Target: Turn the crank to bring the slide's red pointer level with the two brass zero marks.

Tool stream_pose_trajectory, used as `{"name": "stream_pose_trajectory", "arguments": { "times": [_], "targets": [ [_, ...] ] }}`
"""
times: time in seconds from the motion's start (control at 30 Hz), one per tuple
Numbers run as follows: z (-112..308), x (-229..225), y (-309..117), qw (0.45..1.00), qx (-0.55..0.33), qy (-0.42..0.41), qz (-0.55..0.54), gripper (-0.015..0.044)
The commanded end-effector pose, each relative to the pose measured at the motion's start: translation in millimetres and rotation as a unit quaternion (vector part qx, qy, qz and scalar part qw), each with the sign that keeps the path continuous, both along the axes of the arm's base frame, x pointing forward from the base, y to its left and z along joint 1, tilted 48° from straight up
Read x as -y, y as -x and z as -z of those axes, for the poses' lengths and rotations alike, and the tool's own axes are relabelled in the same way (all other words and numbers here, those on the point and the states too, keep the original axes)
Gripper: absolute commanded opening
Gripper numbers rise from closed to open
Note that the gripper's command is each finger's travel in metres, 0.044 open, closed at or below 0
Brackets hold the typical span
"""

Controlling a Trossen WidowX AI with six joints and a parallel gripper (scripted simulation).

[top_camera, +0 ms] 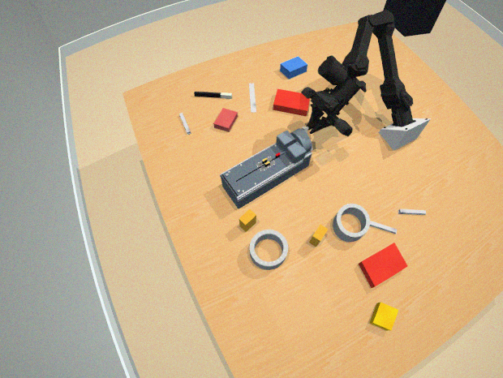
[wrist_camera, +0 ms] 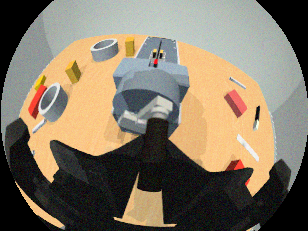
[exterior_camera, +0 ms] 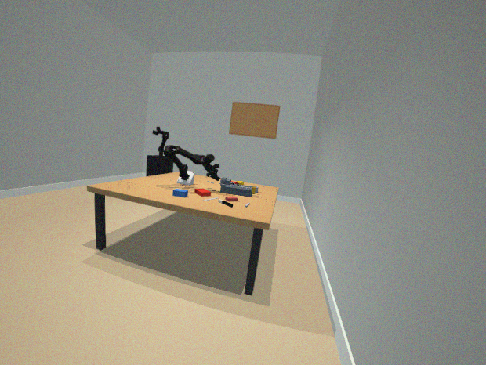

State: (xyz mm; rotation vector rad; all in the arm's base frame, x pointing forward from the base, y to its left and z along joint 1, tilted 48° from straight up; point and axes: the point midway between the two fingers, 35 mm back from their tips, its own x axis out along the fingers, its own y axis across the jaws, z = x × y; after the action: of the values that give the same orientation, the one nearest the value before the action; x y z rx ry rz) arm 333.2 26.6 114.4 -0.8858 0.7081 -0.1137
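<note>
The grey-blue machine (top_camera: 260, 178) (exterior_camera: 236, 189) (wrist_camera: 171, 49) lies on the table, with a slot along its top. The red pointer (top_camera: 277, 154) (wrist_camera: 156, 62) stands in the slot between the brass zero marks (top_camera: 265, 162) (wrist_camera: 161, 53) and the crank end, off the marks toward the crank. The light grey crank arm (wrist_camera: 159, 107) is on the round end housing. The black crank handle (wrist_camera: 157, 131) sticks out from it toward the wrist camera. My gripper (top_camera: 309, 129) (exterior_camera: 218, 178) (wrist_camera: 154, 139) is shut on the handle; the fingers hide part of the handle.
A red block (top_camera: 290, 101) lies close beside the gripper, a blue block (top_camera: 293, 67) beyond it. A smaller red block (top_camera: 225, 119), a black marker (top_camera: 212, 95) and white strips lie on that side. Two grey rings (top_camera: 268, 249) (top_camera: 351, 222) and orange blocks (top_camera: 247, 220) (top_camera: 318, 235) lie on the other side.
</note>
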Motion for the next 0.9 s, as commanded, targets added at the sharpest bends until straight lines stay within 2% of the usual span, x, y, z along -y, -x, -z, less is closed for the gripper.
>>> {"name": "stream_pose_trajectory", "arguments": {
  "times": [0.0, 0.87],
  "targets": [
    [3.4, -8.6, 2.4, 1.0, -0.003, -0.002, -0.008, 0.0],
    [12.8, -15.4, 4.8, 1.0, -0.003, -0.002, -0.008, 0.0]
  ]
}}
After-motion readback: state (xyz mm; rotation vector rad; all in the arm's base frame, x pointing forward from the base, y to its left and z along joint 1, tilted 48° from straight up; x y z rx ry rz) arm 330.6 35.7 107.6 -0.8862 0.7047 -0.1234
